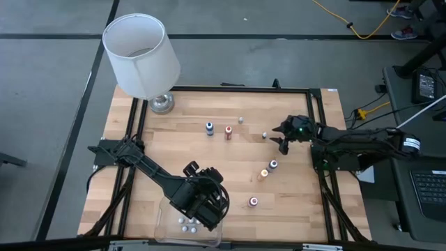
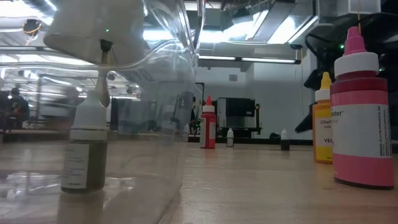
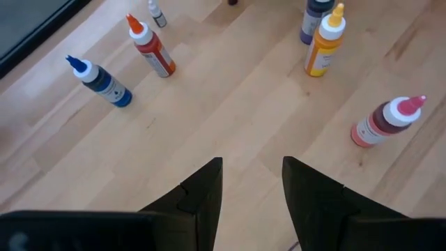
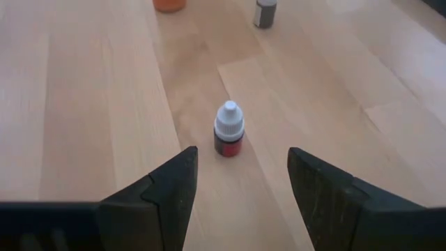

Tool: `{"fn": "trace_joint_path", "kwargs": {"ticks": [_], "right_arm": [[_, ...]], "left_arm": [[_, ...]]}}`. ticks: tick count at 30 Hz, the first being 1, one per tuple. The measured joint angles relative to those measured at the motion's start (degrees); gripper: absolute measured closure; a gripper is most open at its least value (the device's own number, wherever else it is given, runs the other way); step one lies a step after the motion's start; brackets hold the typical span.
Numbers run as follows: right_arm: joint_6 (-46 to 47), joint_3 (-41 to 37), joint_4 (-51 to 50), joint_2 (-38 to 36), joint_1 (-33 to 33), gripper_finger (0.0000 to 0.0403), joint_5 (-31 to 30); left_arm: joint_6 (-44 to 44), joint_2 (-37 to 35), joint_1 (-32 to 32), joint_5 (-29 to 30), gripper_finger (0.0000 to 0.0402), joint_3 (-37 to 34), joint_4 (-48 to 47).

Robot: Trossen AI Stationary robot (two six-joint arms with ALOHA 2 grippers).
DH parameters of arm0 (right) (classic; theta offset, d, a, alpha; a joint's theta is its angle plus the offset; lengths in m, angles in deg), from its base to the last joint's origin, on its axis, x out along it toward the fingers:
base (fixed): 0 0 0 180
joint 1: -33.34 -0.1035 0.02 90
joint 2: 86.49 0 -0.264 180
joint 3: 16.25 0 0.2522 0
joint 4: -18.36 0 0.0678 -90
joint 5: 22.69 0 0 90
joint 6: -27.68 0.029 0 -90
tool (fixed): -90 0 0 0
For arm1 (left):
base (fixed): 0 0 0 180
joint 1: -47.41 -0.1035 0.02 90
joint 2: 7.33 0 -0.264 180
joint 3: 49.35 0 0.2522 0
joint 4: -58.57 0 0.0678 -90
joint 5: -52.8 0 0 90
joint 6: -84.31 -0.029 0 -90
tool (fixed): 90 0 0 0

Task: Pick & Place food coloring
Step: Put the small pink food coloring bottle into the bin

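Several small food coloring bottles stand upright on the wooden table: blue (image 1: 209, 128), red-orange (image 1: 228, 132), dark purple (image 1: 273, 165), yellow-orange (image 1: 263, 174) and pink (image 1: 254, 201). A tiny bottle with a white cap and dark red body (image 4: 228, 132) stands just ahead of my open right gripper (image 4: 242, 159), roughly in line with the gap between the fingers and untouched. In the high view that bottle (image 1: 265, 135) is left of the right gripper (image 1: 281, 137). My left gripper (image 3: 251, 185) is open and empty, hovering over the far edge of a clear container (image 1: 174, 233).
A white-shaded lamp (image 1: 143, 56) stands at the table's far left corner. The clear container near the near edge holds a few tiny bottles (image 1: 185, 223). Another tiny bottle (image 1: 241, 120) stands beyond the red-orange one. A black frame (image 1: 313, 89) borders the table.
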Motion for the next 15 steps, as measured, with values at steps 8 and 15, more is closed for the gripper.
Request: {"fn": "trace_joint_path", "kwargs": {"ticks": [8,15], "right_arm": [[1.2,1.3,3.9,8.0,0.0,0.0179,0.1],[3.0,1.3,12.7,17.2,0.0,0.0179,0.2]], "left_arm": [[0.0,0.0,-0.2,1.2,0.0258,0.0,0.0],[0.0,0.0,-0.2,1.8,0.0258,0.0,1.2]]}}
